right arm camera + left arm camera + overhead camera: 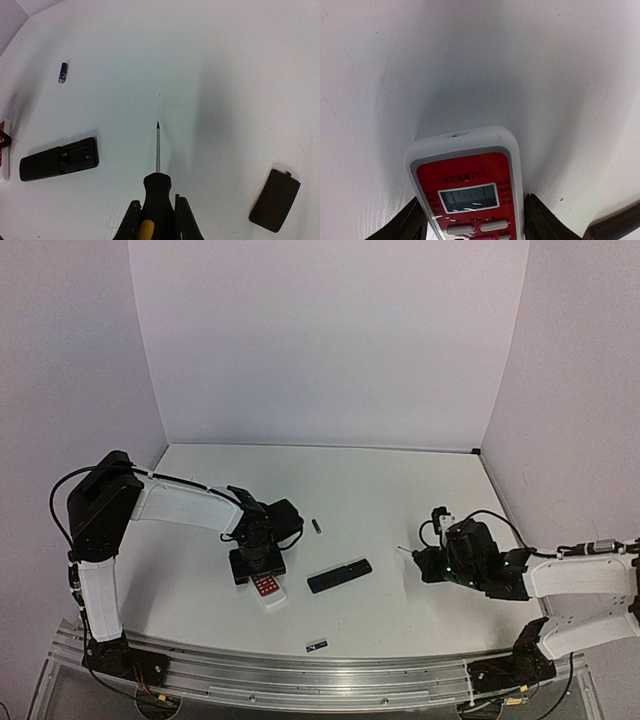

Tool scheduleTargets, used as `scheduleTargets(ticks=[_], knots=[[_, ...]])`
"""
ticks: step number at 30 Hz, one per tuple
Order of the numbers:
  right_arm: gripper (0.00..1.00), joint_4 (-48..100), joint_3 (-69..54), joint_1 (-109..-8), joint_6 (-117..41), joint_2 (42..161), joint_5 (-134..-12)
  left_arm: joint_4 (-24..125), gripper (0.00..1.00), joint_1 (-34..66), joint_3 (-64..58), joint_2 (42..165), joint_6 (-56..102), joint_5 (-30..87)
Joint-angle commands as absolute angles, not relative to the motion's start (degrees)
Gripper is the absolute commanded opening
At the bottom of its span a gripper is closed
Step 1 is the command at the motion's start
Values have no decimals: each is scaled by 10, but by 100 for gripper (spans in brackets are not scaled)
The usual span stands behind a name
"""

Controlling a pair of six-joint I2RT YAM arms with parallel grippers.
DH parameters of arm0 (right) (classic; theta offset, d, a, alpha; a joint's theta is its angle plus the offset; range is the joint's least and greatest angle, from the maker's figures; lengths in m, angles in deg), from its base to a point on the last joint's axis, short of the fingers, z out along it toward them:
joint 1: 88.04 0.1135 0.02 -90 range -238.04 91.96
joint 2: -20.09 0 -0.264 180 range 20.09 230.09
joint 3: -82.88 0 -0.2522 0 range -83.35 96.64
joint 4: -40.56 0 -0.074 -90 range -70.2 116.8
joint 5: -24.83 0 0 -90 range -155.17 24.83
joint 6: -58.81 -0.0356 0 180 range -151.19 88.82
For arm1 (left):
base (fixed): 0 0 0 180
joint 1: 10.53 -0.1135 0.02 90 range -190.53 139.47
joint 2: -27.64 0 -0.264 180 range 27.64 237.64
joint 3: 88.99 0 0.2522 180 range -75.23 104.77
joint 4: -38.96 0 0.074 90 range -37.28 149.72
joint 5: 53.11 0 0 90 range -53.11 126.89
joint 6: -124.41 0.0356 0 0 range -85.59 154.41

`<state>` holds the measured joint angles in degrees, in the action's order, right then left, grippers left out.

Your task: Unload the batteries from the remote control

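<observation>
Two batteries [317, 526] lie loose on the desk [400, 490], at 11 and 7 o'clock of the opened black remote [340, 575], while the left claw [474, 215] straddles the red-faced remote [465, 170], grip unclear and probably the next to empty, and the right claw [156, 220] clamps the screwdriver [158, 192].

Quick count: two remotes, the white-and-red remote [268, 590] and the black remote [340, 575]. Two loose batteries, the far battery [317, 525] and the near battery [316, 645] by the front edge. One screwdriver [157, 150], one flat black cover [275, 199].
</observation>
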<state>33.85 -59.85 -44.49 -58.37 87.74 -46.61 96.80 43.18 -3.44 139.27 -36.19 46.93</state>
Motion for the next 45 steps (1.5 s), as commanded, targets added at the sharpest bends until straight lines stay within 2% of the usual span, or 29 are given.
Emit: scheduleTargets(ticks=[1,6,11,17,20,21,22,23,26,31,36,41,45], knots=[[9,369,-614,-442,-588,908,-462,951,60,432,-54,1428,-369,471],[12,398,-638,-441,-621,945,-459,938,51,432,-72,1418,-375,485],[20,430,-659,-437,-636,961,-465,922,42,432,-87,1410,-378,488],[32,427,-670,-431,-631,952,-470,911,33,432,-91,1414,-383,495],[39,411,-668,-431,-630,944,-469,905,25,431,-95,1418,-384,495],[45,405,-667,-430,-631,941,-468,902,22,431,-96,1419,-384,494],[57,400,-666,-430,-630,936,-468,898,18,430,-97,1419,-384,493],[65,390,-662,-430,-629,929,-465,895,15,430,-99,1419,-383,492],[81,345,-641,-430,-623,898,-452,881,8,429,-104,1411,-381,494],[83,274,-593,-430,-611,841,-449,858,1,427,-118,1374,-373,509],[85,214,-546,-430,-600,805,-469,817,0,423,-140,1301,-346,528],[86,206,-491,-430,-602,795,-596,692,0,423,-199,1177,-272,520],[86,224,-440,-430,-620,819,-735,489,0,423,-285,1045,-179,467]])
